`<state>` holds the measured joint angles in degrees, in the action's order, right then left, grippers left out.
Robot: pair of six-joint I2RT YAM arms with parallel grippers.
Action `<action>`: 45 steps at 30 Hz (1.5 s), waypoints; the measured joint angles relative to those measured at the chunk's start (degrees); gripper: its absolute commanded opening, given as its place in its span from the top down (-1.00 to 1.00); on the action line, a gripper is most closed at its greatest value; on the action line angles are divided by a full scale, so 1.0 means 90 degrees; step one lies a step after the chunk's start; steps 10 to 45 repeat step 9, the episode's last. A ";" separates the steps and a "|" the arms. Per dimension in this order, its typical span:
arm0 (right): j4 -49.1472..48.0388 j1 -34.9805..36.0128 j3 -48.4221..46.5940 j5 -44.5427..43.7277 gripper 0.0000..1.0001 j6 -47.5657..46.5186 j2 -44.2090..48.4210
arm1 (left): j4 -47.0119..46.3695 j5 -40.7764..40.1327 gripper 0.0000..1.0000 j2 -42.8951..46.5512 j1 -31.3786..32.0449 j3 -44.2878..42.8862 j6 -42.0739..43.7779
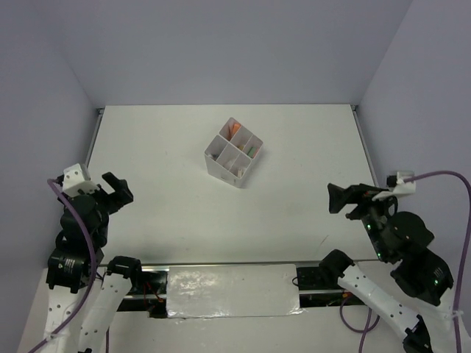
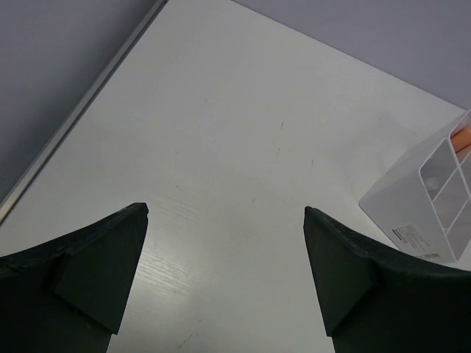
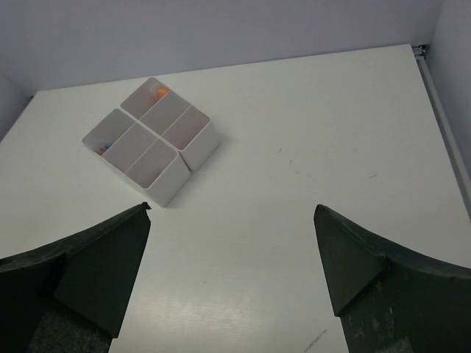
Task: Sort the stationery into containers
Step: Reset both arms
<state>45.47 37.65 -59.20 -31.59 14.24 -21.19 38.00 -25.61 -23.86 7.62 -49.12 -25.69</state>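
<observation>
White table (image 1: 162, 147): stationery (image 1: 235, 132) sits in the box (image 1: 221, 170), none loose; left gripper (image 1: 121, 193) and right gripper (image 1: 335, 198) spread, empty; sorting looks done

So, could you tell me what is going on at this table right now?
Two robot arms are sorting stationery into a divided white box, which stands in the middle of the table. Right now neither arm handles anything: the left gripper and the right gripper are open and empty, apart from the box. Orange pieces and a green one show inside its compartments.
</observation>
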 measured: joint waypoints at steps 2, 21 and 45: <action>0.0151 0.0012 0.0114 0.0061 -0.99 0.0002 0.0503 | -0.0085 0.0109 -0.99 0.0294 0.0000 0.0187 0.0010; 0.0401 0.0012 0.0136 0.0066 -1.00 0.0107 0.0911 | -0.0126 0.0437 -0.99 0.0289 -0.0005 0.0376 0.0015; 0.0401 0.0012 0.0136 0.0066 -1.00 0.0107 0.0911 | -0.0126 0.0437 -0.99 0.0289 -0.0005 0.0376 0.0015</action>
